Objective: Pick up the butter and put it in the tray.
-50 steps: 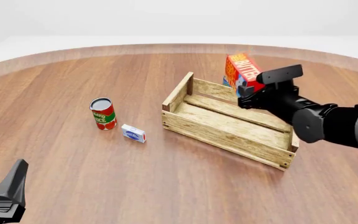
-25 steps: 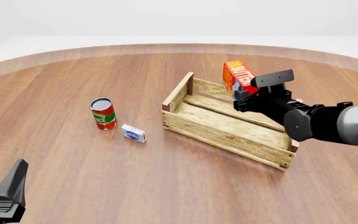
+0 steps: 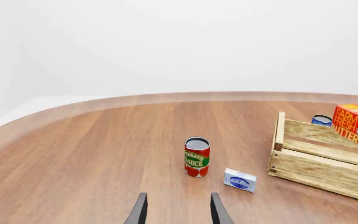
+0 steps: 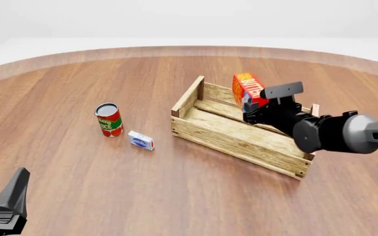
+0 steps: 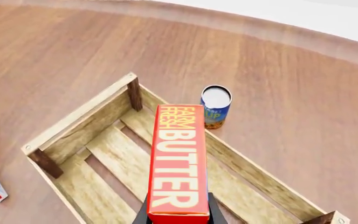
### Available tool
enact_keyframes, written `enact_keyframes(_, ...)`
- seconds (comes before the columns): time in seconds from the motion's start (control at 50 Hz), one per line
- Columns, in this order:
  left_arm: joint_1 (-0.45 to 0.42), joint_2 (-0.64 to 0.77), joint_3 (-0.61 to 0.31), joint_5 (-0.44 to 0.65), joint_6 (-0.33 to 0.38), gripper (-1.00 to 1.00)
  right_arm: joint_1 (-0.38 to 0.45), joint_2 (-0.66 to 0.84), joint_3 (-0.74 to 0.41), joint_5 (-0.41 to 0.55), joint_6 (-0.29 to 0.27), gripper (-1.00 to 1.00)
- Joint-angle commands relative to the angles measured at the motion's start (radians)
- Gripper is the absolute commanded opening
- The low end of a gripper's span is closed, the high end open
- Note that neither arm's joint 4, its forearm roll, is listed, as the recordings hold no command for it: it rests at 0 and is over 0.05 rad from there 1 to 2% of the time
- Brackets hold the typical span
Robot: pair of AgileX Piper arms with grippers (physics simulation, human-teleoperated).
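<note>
**Butter held above the tray**

Jaws of the right gripper (image 4: pixel 255 109) are clamped on the butter (image 4: pixel 247 87), which hangs above the tray (image 4: pixel 236 138) near its far wall, not yet set down. From the front, the gripper body hides the carton's lower end; the right wrist view shows only the fingertips either side of it. The carton reads "FARM FRESH BUTTER" (image 5: pixel 177 158). A blue can (image 5: pixel 216 106) stands just outside the far wall; its label is too small to read. The left gripper (image 3: pixel 177 211) sits low at the near-left bench edge, jaws spread and empty, cut off by the frame. A "TOMATO SAUCE" can (image 4: pixel 109 119) and a small white-and-blue box (image 4: pixel 140 140) stand left of the tray, with open bench around them.
</note>
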Motion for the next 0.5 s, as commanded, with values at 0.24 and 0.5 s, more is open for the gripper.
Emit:
enact_keyframes(0.24,0.000,0.000,0.000,0.000,0.000,1.00,0.000,0.053,-0.013,-0.026,0.039,-1.00)
enact_keyframes(0.5,0.000,0.000,0.000,0.000,0.000,1.00,-0.004,0.085,-0.029,-0.017,0.043,-1.00)
